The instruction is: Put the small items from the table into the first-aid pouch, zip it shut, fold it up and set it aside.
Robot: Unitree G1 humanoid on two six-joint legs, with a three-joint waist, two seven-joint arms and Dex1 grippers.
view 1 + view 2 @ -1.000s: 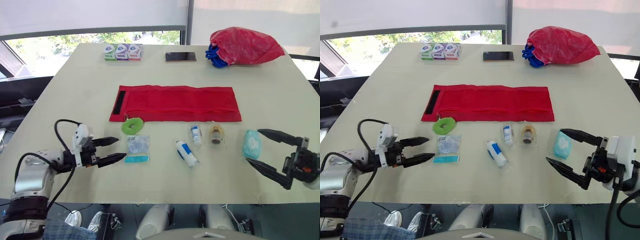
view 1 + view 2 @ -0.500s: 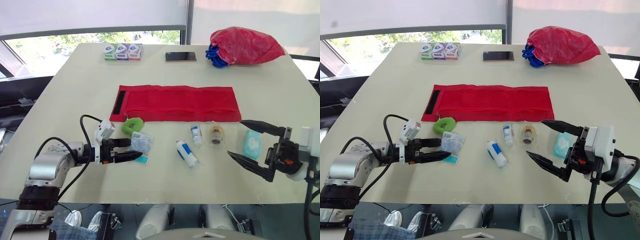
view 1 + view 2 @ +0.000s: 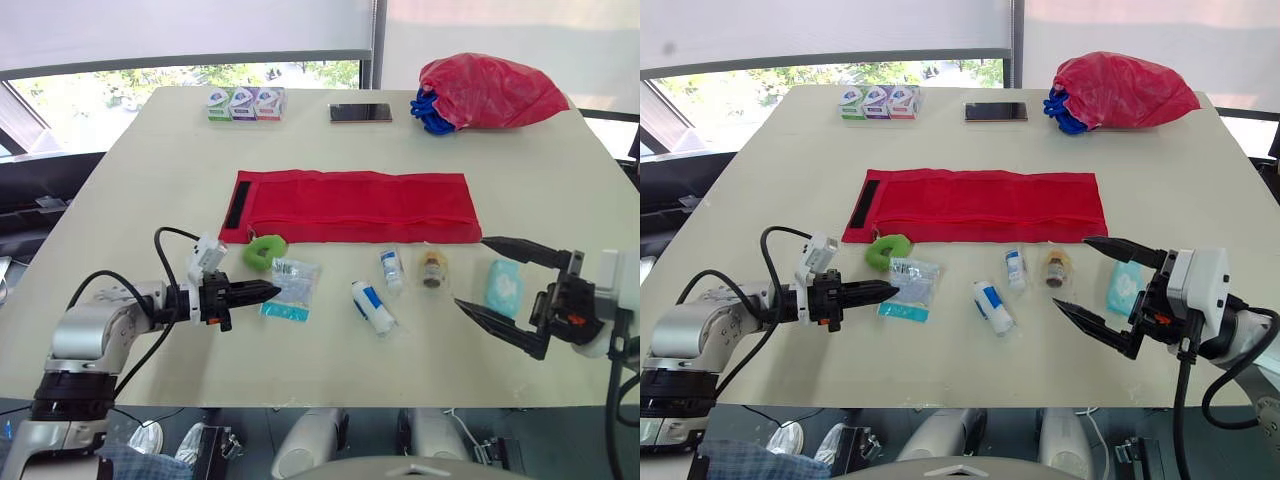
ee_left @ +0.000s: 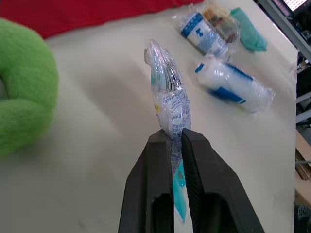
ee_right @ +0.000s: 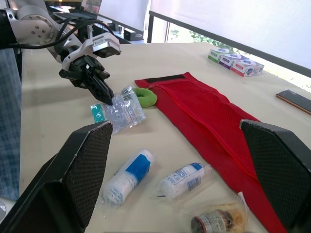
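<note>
The left hand [image 3: 270, 290] pinches the packet [image 3: 296, 291], long axis across its fingers [image 4: 151, 191]; right hand [image 3: 470, 271] spread.

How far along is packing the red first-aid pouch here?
Nothing looks packed: the red fabric pouch lies flat and unfolded. In hand: the left gripper pinches a clear plastic packet; the right gripper hangs open. Left: white-and-blue roll, small white bottle, brown jar, teal packet, then zipping, folding, setting aside.

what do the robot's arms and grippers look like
Both the left gripper and right gripper have two tapered black fingers. The left arm is silver-grey with looping black cables and a white wrist block. The right wrist carries a white box with red details.
</note>
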